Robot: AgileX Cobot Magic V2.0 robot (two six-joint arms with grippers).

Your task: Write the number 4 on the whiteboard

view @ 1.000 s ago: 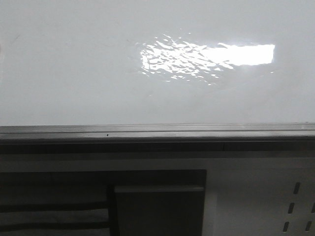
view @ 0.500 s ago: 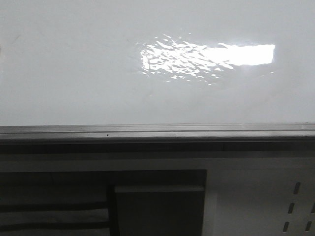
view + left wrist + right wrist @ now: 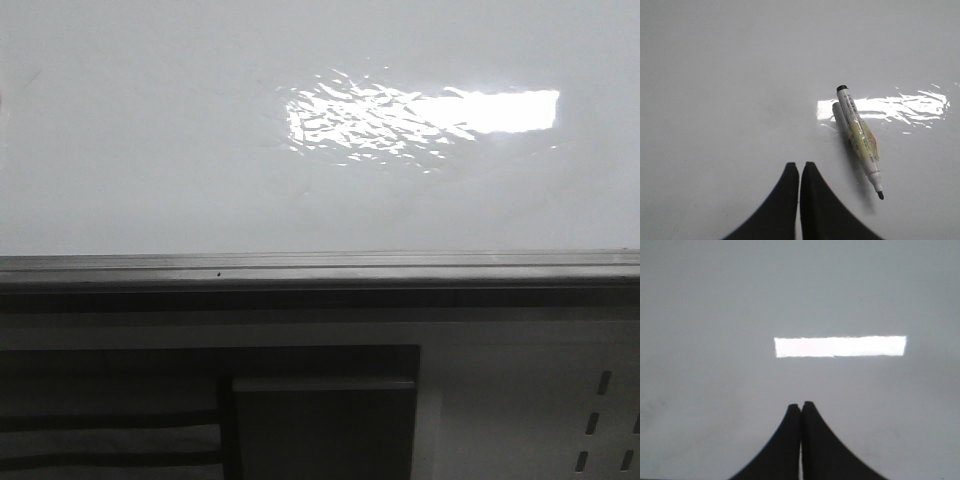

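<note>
— On the whiteboard (image 3: pixel 740 75), what lies there?
— A marker (image 3: pixel 859 137), uncapped, flat on the glossy surface with its dark tip bare and its shadow beside it. One end overlaps a bright glare patch (image 3: pixel 900 106).
— And the left gripper (image 3: pixel 799 172)?
— Clenched on nothing, its black fingers (image 3: pixel 785 200) pressed together, near the marker but apart from it.
— The right gripper (image 3: pixel 800 412)?
— Pinched together too, empty, over bare board with a rectangular glare.
— Any writing?
— No 4 shows in any view; the front view gives blank board above a grey metal rail (image 3: pixel 320 268), with dark panelled furniture (image 3: pixel 320 420) below. Neither arm appears there
</note>
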